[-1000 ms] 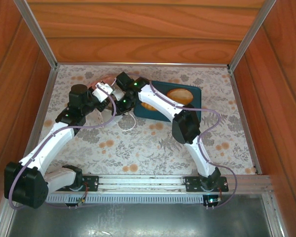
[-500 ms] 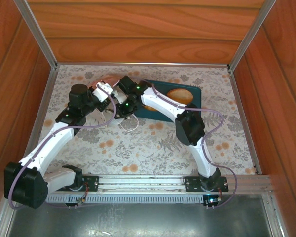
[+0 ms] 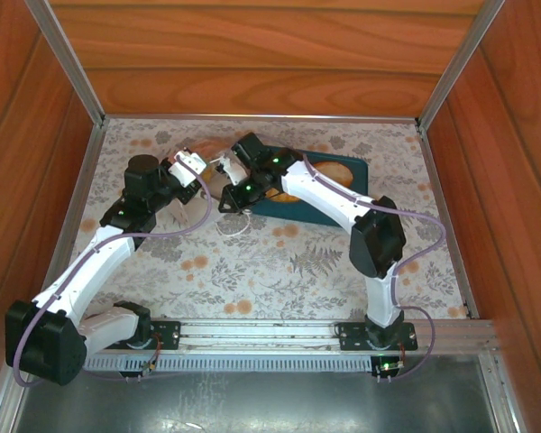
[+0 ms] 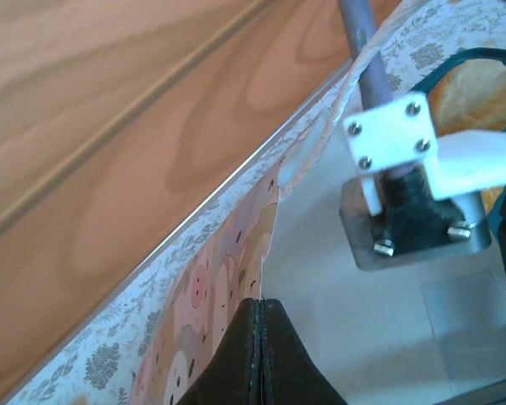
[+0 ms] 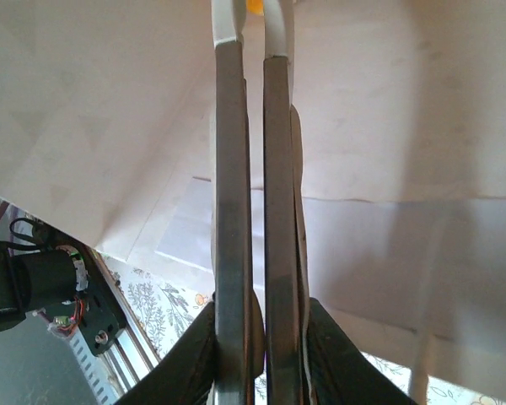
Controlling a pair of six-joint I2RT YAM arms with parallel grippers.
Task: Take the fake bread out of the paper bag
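Counter [image 3: 279, 262]: floral cloth, both my arms reach to its far left part and crowd together there.

Tray [image 3: 361, 171]: teal, right of the bag, partly under my right arm. At least two pieces of bread [image 3: 329, 170] sit on it, already out.

Bag [image 4: 320, 325]: lying left of the tray, mouth toward my right arm. White inside, pink print outside. Any bread inside is hidden from me.

Left gripper [image 4: 260, 308]: clamped together on the bag's upper edge, the paper coming straight out of the seam between the pads. It holds the mouth open.

Right gripper [image 5: 254, 34]: reached inside the bag, white paper across most of its view. Jaws nearly together, a thin slit between them. Cannot tell whether they pinch bread, paper or nothing. An orange speck shows past the tips, too small to name.

Risks, my judgement:
- The right jaws may close on the bag wall, not bread. Pulling back would then drag the whole bag, or tear it at the left pinch.
- A slim grip on a rounded pastry could slip, and the piece would drop back inside.
- The left hold is on a thin edge. A tug from inside could pull the paper free and the mouth would collapse.
- Both wrists sit very near each other, so a wide withdrawal could knock them together.
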